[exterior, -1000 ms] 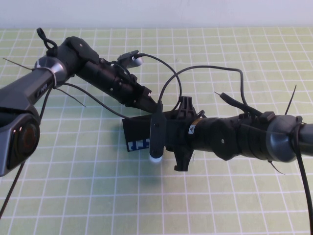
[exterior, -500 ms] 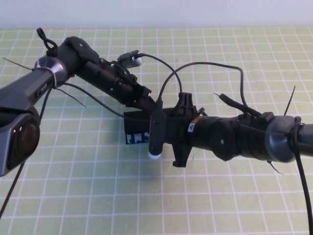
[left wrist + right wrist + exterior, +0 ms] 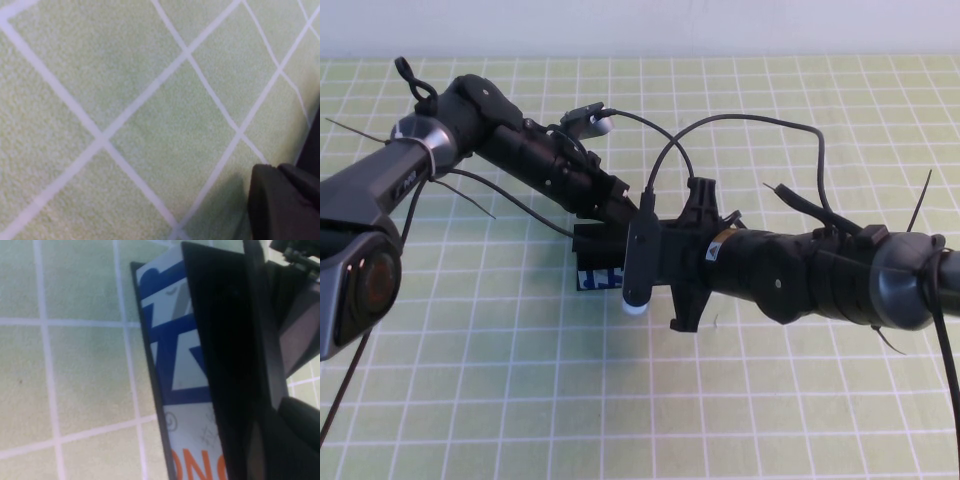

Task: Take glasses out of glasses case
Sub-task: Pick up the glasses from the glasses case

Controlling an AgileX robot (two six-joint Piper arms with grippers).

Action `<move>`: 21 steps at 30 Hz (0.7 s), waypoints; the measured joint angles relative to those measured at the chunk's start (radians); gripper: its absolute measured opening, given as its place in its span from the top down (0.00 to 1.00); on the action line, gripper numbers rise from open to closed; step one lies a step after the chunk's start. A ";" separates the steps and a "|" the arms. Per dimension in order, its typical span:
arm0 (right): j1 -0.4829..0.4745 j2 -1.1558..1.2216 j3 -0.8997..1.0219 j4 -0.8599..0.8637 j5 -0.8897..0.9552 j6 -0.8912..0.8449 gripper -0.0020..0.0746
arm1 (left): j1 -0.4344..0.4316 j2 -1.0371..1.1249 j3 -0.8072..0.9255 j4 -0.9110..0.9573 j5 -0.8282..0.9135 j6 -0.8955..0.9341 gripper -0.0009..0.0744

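The glasses case (image 3: 592,255) is a black box with a white side bearing blue print (image 3: 601,279), and it lies on the green grid mat in the middle. In the right wrist view its white side (image 3: 175,365) shows blue and orange print beside the flat black lid (image 3: 225,340). My left gripper (image 3: 623,212) is at the case's far edge. My right gripper (image 3: 665,262) is right against the case's right end, largely hidden under its own wrist. The glasses are hidden.
The green mat with white grid lines (image 3: 500,380) covers the table. The left wrist view shows only mat (image 3: 125,110) and a dark bit of gripper. Black cables (image 3: 750,140) arc above the right arm. A pale wall runs along the far edge.
My right arm has moved up a little. The case's visible part has shifted slightly away and looks smaller. The left arm has stayed in place.
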 joint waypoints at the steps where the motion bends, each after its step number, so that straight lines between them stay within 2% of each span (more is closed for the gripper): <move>1: 0.000 0.000 0.000 0.008 -0.002 0.000 0.96 | 0.001 0.000 0.000 0.000 0.000 0.005 0.99; 8: 0.000 0.000 0.000 0.049 -0.015 0.000 0.96 | 0.042 -0.044 0.002 0.009 0.000 0.023 0.99; 16: 0.000 0.000 0.000 0.091 -0.019 0.000 0.96 | 0.184 -0.225 0.004 0.015 0.001 0.025 0.99; 21: 0.000 0.000 0.000 0.118 -0.034 0.000 0.96 | 0.206 -0.390 0.106 0.011 0.002 0.086 0.99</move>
